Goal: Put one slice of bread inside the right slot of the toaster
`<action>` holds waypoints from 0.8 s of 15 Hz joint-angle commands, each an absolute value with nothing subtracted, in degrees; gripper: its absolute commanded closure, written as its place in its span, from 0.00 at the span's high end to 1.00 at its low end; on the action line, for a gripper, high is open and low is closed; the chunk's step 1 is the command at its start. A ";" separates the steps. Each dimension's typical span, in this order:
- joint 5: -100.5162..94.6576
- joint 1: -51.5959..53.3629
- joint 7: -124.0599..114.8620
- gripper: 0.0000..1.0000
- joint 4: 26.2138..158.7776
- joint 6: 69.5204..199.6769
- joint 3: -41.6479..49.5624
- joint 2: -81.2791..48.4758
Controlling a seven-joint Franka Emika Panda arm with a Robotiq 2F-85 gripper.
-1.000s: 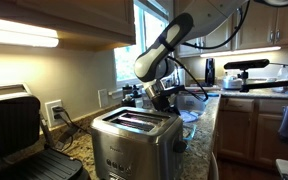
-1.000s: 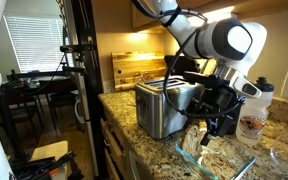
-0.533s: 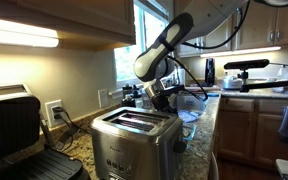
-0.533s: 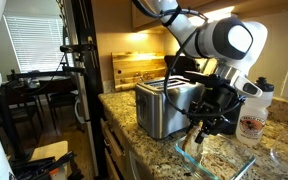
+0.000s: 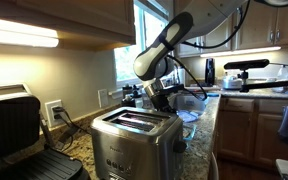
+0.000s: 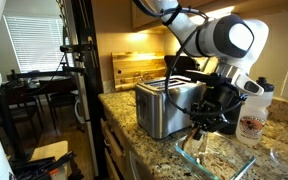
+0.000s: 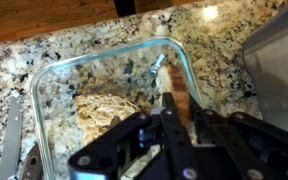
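Granite countertop [image 7: 74, 35] spreads beneath the gripper [image 7: 172, 108], whose jaws look almost closed on the edge of an upright bread slice [image 7: 180, 97], low inside the glass dish [image 7: 46, 78]. A second slice [image 7: 104, 110] lies flat just beside them. Farther out stands the toaster [image 6: 162, 108]. So thin a hold may let the bread tear, twist or slip, or catch the dish rim.

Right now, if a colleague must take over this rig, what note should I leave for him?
Gripper: low over the glass dish, at a bread slice that seems to stand on edge. It looks shut on it.
A second slice lies flat in the dish.
Toaster: beside the dish, no bread shows in its slots.
Done: nothing in the toaster.
Left: lift the gripped slice, lower it into the right slot.
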State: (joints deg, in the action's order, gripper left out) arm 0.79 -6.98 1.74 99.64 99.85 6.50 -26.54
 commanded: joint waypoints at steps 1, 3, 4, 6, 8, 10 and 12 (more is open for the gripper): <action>0.41 -6.51 0.24 0.08 101.60 101.16 6.01 -22.50; 0.43 -6.06 0.25 0.08 102.44 102.03 5.63 -20.36; 0.28 -5.76 0.16 0.08 102.89 102.68 5.45 -19.05; 0.18 -5.33 0.16 0.08 103.14 103.28 5.13 -17.02; 0.32 -5.14 0.13 0.08 102.95 103.19 4.84 -15.50; 0.36 -4.96 0.15 0.08 103.06 103.46 4.64 -14.02; 0.38 -4.83 0.29 0.08 103.14 103.60 4.46 -12.89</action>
State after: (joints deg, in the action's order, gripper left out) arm 0.79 -5.16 1.23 99.72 101.71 4.64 -16.93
